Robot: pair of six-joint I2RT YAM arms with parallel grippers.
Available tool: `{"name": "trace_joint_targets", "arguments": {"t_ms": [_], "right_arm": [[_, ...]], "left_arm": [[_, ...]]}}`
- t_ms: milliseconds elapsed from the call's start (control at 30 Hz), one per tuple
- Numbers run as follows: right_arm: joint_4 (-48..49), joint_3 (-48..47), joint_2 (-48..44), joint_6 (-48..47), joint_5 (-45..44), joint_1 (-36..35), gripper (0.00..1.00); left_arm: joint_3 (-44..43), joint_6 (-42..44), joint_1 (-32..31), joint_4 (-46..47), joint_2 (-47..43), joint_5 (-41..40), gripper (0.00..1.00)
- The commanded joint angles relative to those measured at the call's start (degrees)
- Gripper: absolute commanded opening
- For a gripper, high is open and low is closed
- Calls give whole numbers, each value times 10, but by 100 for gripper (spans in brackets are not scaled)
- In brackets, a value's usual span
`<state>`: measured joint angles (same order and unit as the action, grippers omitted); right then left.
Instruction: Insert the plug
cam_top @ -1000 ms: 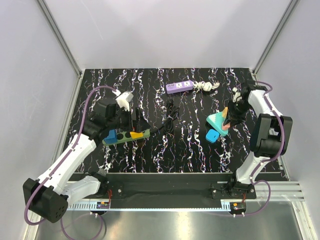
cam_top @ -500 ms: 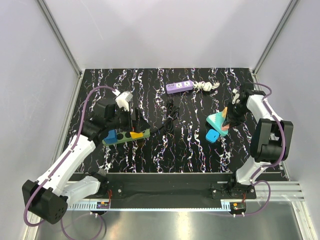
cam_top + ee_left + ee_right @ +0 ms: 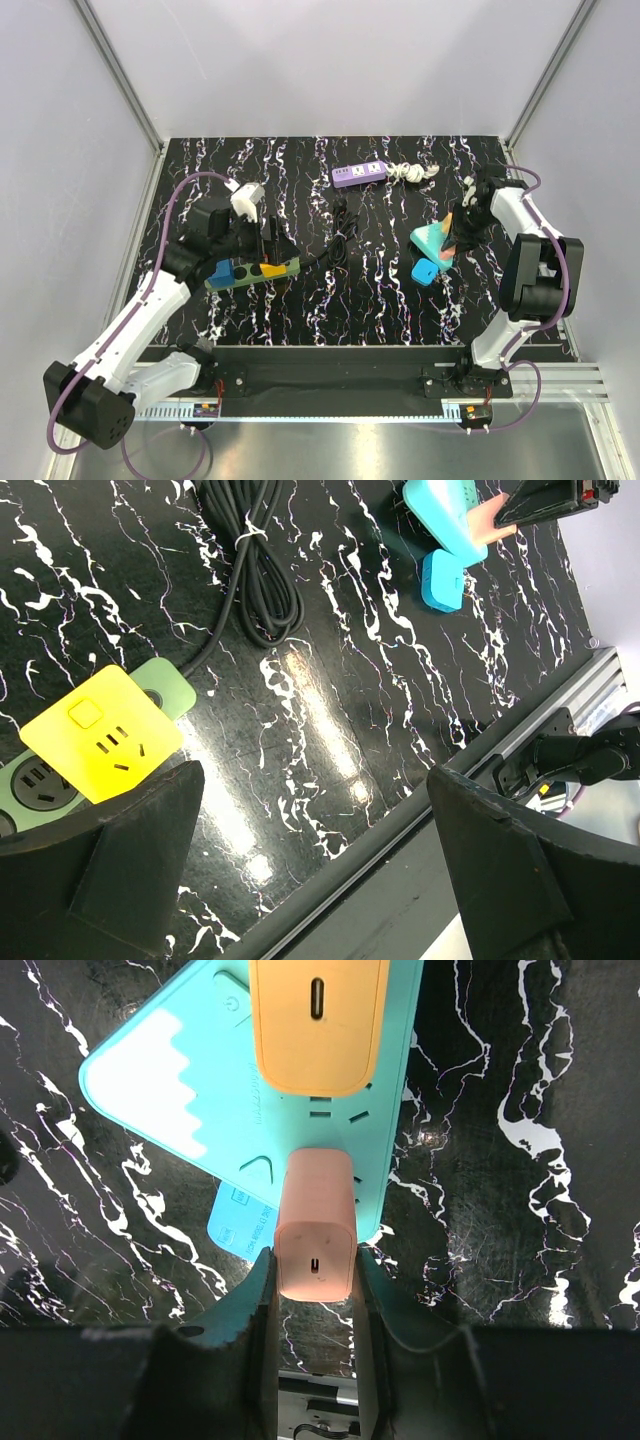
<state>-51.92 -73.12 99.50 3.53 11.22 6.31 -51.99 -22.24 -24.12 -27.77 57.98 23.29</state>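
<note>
The right pincer (image 3: 315, 1278) is narrow. Its two fingers (image 3: 248, 1305) clamp the sides of the pink plug (image 3: 316, 1222), which is held lengthwise with its far end against the face of the teal triangular strip (image 3: 170, 1080). Whether the prongs are seated cannot be told. Just beyond the plug, one orange adapter (image 3: 318, 1015) sits on the same face. One blue adapter (image 3: 238, 1228) lies just beside the strip's near edge.

The left pincer (image 3: 312, 780) is wide and holds nothing. It hangs over bare table (image 3: 330, 710) just beside the green strip (image 3: 165, 685), which carries one yellow adapter (image 3: 100, 742) next to its cord end and one blue block (image 3: 225, 272) further along.

Edges and room: the teal triangular strip lies toward the right side of the table, near the right wall (image 3: 600, 150), and the green strip lies toward the left side. The middle of the table between them is open down to the near-edge rail (image 3: 560, 695). Only the black cord bundle (image 3: 342, 225), running from the green strip, lies in that space. The purple strip (image 3: 360, 174) and the white cord bundle (image 3: 412, 172) lie side by side near the far edge.

Counts: two pincers, three strips, one held plug, four other adapters that can be made out, and two cord bundles.
</note>
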Motion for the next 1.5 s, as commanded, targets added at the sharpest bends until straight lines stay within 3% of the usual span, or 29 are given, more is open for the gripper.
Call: {"name": "trace_joint_targets", "arguments": {"t_ms": [0,33,67,233,267,400,567,700,933,1300,1467], "right_arm": [[35,26,35,10,-56,-13,12],[27,18,29,10,-59,-13,17],[22,-4,22,13,-60,-13,30],[-5,-70,-30,23,-55,-13,58],[-5,-75,-44,25,-53,-13,69],[-22,-80,-80,28,-60,-13,78],[-23,-42,-139,95,-84,-16,80],[17,27,-217,165,-138,-59,81],[111,217,-311,394,-218,-156,80],[140,214,-219,492,-273,-222,82],[140,193,-172,497,-304,-239,79]], "left_arm": [[-1,12,2,10,-16,-12,99],[-1,12,2,10,-15,-14,99],[-1,11,2,9,-17,-17,99],[-1,6,5,11,-30,-32,99],[0,-3,5,15,-32,-33,99],[2,-11,5,19,-36,-32,99],[3,0,5,20,-44,-39,99],[1,2,5,17,-44,-32,99],[1,0,5,18,-43,-17,99],[2,-3,5,18,-40,1,99],[2,-3,5,19,-42,3,99]]}}
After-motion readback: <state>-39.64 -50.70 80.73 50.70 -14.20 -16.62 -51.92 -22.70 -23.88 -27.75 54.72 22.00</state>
